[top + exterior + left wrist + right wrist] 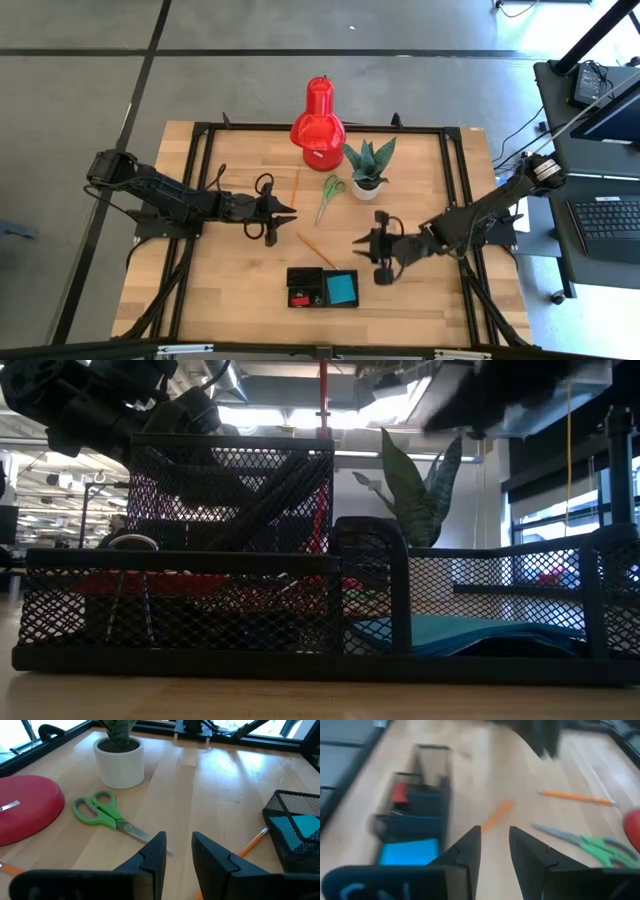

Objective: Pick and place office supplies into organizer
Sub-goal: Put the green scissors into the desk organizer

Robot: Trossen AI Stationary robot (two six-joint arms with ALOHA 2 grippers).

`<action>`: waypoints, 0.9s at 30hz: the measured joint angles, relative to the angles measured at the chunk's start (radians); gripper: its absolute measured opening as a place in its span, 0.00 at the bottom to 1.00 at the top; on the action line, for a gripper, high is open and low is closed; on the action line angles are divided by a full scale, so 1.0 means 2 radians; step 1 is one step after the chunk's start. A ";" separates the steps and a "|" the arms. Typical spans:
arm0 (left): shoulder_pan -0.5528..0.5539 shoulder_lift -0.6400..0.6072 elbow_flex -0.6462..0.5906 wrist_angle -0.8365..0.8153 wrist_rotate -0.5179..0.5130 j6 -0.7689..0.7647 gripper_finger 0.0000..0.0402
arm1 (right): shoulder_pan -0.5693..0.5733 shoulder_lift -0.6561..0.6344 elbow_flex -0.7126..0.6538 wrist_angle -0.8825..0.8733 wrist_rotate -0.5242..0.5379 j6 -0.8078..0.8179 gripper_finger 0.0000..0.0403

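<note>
We see both grippers, left (285, 208) and right (362, 241), with fingers slightly spread, empty; scissors (329, 194) and pencils (316, 250) lie loose on counter, organizer (322, 287) near; risk: arms collide mid-counter

A: State the left arm's pose.
B: It reaches in from the counter's left edge, stretched toward the centre. The left gripper (285, 210) is above the counter, jaws parted by a narrow gap with nothing between them.

A: And the right arm?
B: It enters from the right edge, angled down toward the middle. The right gripper (362, 243) faces the left one, well apart from it. Its jaws also stand slightly parted and empty.
</note>
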 joint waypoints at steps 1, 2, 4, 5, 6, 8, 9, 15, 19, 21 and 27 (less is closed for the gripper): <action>0.000 0.000 0.000 0.000 0.000 0.000 0.21 | -0.008 -0.005 -0.024 0.026 0.000 -0.003 0.26; 0.000 0.000 0.000 0.000 0.000 0.000 0.21 | -0.017 -0.009 -0.048 0.054 0.000 -0.010 0.26; 0.000 0.000 0.000 0.000 0.000 0.000 0.21 | -0.034 -0.016 -0.089 0.106 -0.001 -0.017 0.26; 0.000 0.000 0.000 0.000 0.000 -0.002 0.21 | -0.044 -0.020 -0.107 0.127 -0.002 -0.023 0.26; 0.000 0.000 0.000 0.000 0.000 -0.007 0.21 | -0.053 -0.024 -0.124 0.148 -0.002 -0.024 0.26; 0.000 0.000 0.000 0.000 0.000 -0.023 0.21 | -0.068 -0.031 -0.152 0.192 -0.001 -0.026 0.26; 0.000 0.000 0.000 0.000 0.000 -0.030 0.21 | -0.074 -0.034 -0.165 0.213 -0.003 -0.028 0.26; 0.000 0.000 0.000 0.000 0.000 -0.043 0.21 | -0.105 -0.037 -0.231 0.327 -0.033 -0.037 0.26; 0.015 0.000 0.008 -0.003 0.004 -0.043 0.21 | -0.111 -0.037 -0.244 0.358 -0.043 -0.026 0.26; 0.027 0.000 0.016 -0.005 0.017 -0.042 0.21 | -0.113 -0.037 -0.243 0.360 -0.042 -0.026 0.26; 0.083 0.000 0.056 -0.049 0.039 -0.039 0.21 | -0.117 -0.037 -0.238 0.359 -0.042 -0.025 0.26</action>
